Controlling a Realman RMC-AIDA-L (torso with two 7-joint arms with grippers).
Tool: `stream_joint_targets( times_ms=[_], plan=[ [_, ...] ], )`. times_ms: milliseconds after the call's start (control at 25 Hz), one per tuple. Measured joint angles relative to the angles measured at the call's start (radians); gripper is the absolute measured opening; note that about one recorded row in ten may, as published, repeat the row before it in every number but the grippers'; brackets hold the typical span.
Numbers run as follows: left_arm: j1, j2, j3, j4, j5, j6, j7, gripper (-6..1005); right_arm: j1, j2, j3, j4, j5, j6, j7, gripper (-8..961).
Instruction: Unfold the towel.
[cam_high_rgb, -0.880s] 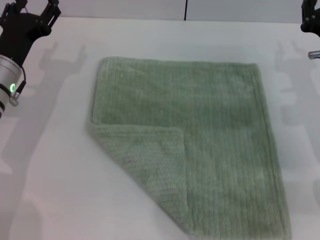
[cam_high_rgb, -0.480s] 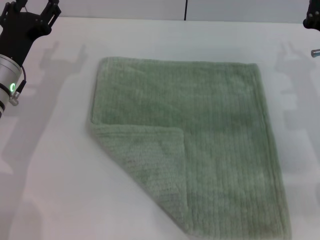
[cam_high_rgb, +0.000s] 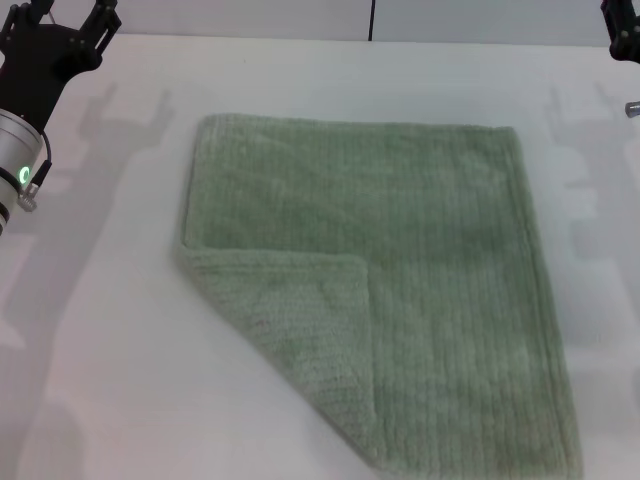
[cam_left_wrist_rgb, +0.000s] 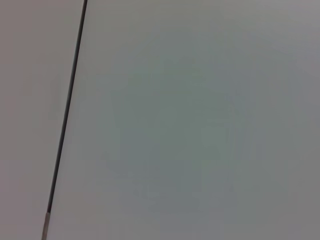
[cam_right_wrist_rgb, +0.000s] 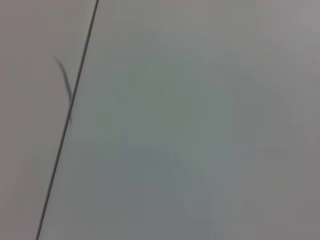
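The pale sage-green towel lies flat on the white table in the head view. Its near left corner is folded over onto the towel as a triangular flap. My left gripper is raised at the far left corner, well away from the towel, fingers spread and empty. My right gripper shows only as a dark edge at the far right corner, away from the towel. Both wrist views show only pale surface with a dark seam line.
A dark vertical seam splits the wall behind the table. The table's far edge runs just beyond the towel. Bare white table surface lies left and right of the towel.
The right gripper has drifted slightly up and out toward the frame's corner. The towel and the left arm have not moved.
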Motion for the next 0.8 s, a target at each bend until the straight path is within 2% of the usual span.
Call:
stream_joint_targets(
  times_ms=[40,120,360,800],
  plan=[
    [0.000,0.000,0.000,0.000,0.000,0.001,-0.001,800,0.000,0.000,0.000,0.001,0.001,-0.001,0.000,382],
    [0.002,0.000,0.000,0.000,0.000,0.001,-0.004,800,0.000,0.000,0.001,0.002,0.001,-0.002,0.000,616],
    [0.006,0.000,0.000,0.002,0.000,0.010,-0.006,800,-0.007,0.001,0.001,0.005,0.002,-0.002,-0.002,611],
    [0.007,0.000,0.000,0.000,0.000,0.015,-0.005,799,-0.001,0.001,-0.006,-0.001,-0.002,-0.035,-0.005,425]
  ],
)
